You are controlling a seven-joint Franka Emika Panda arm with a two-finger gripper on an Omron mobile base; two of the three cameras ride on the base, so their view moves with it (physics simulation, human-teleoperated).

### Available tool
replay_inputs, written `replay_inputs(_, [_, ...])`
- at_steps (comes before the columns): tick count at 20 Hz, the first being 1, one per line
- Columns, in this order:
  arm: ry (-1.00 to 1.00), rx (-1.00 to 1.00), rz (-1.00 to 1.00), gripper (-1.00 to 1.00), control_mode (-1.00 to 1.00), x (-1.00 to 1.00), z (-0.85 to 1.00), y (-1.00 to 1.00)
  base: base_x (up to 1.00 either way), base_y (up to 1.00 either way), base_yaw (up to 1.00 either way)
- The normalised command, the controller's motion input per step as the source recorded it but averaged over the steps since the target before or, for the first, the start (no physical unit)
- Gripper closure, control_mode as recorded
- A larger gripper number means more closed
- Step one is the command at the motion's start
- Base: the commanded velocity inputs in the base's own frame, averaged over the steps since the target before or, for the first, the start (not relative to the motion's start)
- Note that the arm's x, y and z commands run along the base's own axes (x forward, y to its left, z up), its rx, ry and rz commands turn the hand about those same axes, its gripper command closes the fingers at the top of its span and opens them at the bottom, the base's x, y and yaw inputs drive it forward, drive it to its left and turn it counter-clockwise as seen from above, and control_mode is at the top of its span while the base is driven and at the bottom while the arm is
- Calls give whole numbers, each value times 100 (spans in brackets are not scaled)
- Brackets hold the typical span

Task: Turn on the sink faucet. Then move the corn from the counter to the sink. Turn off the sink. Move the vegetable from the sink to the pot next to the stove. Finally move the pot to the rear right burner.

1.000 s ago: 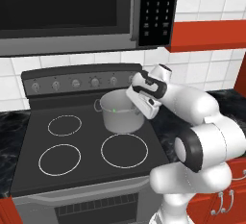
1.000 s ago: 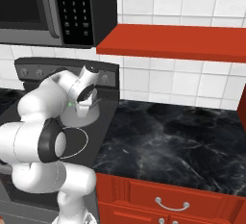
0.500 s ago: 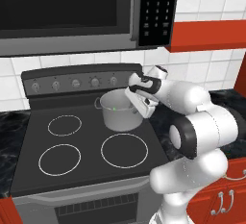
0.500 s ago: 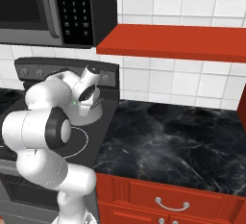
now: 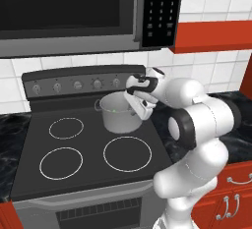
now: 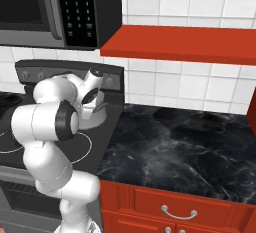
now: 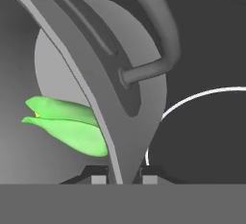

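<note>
The claw [image 5: 139, 106] is closed tight on the right-hand rim of the pot [image 5: 115, 115], its two dark tips pinching the thin wall from either side, as the hand view shows with the wall [image 7: 103, 117] running up between them. The pot is a grey metal one and it sits on the rear right burner area of the black stove [image 5: 78, 159], just in front of the knob panel [image 5: 83, 83] and behind the front right burner ring [image 5: 127, 153]. Inside the pot lies the corn [image 7: 67, 127], seen in the hand view as a bright green husk against the pale bottom, close to the gripped wall; from the left base view only a small green fleck of it shows above the rim. A curved handle [image 7: 153, 35] stands out from the pot's outer side next to the claw. The microwave [image 5: 88, 12] hangs above the stove, and the black marble surface [image 6: 180, 152] stretches away to the right of it
</note>
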Motion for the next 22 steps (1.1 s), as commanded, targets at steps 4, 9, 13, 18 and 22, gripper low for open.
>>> replay_inputs(4, [1,0,-2,100,-100,29,-14,3,0,0,0])
replay_inputs(9, [1,0,-2,100,-100,24,-13,0,0,0,0])
replay_inputs(13, [2,0,-1,100,-100,12,-10,0,0,0,0])
replay_inputs(18, [0,0,0,100,-100,7,-7,0,0,0,0])
replay_inputs(22, [0,0,0,100,-100,0,-3,0,0,0,0])
